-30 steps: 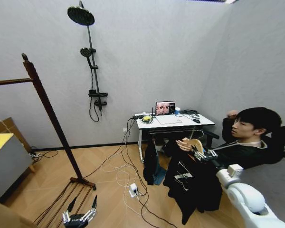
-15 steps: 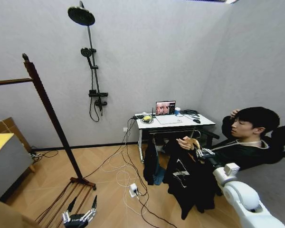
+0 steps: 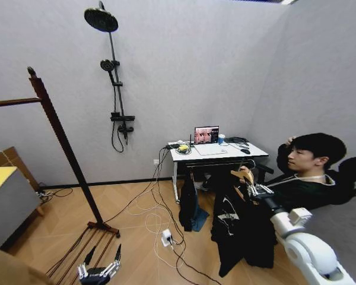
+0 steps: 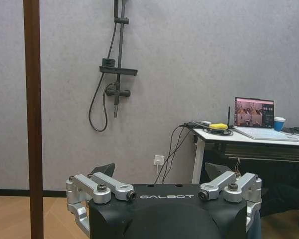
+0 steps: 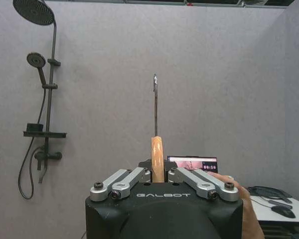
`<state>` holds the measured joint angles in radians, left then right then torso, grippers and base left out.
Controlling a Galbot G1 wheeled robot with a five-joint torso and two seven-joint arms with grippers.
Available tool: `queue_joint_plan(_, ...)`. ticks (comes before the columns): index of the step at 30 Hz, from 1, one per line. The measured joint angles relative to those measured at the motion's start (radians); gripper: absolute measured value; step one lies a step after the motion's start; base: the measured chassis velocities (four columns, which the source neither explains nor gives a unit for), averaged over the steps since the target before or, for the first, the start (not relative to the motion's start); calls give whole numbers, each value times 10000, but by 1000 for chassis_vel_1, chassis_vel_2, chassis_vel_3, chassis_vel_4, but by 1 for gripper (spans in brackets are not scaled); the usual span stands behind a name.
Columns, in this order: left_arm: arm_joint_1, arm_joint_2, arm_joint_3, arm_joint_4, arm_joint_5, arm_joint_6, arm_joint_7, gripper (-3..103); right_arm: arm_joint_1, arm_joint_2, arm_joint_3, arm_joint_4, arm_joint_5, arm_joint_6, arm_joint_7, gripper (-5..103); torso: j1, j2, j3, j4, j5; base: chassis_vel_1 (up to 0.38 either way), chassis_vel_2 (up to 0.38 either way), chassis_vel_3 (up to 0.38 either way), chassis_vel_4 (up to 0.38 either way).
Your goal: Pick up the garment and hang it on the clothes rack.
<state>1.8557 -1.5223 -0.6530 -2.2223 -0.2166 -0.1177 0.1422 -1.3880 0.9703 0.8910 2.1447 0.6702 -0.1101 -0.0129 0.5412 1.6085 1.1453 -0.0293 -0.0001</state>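
The garment [image 3: 240, 228], a black T-shirt with a small white graphic, hangs from its light wooden hanger [image 5: 156, 158], and my right claw [image 3: 253, 191] is closed tight on that hanger's neck, out to my right near the white table [image 3: 216, 153]. A person's hand [image 3: 247, 176] touches the hanger top. My left claw [image 3: 101, 271] hangs low with its fingers spread, gripping nothing, beside the clothes rack [image 3: 59, 133].

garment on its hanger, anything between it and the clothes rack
Nothing visible does. The right gripper holds the garment by its hanger; open floor with loose cables lies between it and the clothes rack.
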Motion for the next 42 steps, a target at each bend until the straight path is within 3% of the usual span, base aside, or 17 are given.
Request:
queue_joint_plan(11, 0, 0, 0, 0, 0, 0, 0, 100, -328, 35, -4, 1187, 221, -194, 294, 10, 0, 0, 0, 0, 0, 0, 0, 0, 0)
queue_joint_plan(42, 0, 0, 0, 0, 0, 0, 0, 100, -231, -54, -28, 1092, 603, -8, 128, 10, 0, -1, 1, 2, 1, 62, 59, 68, 57)
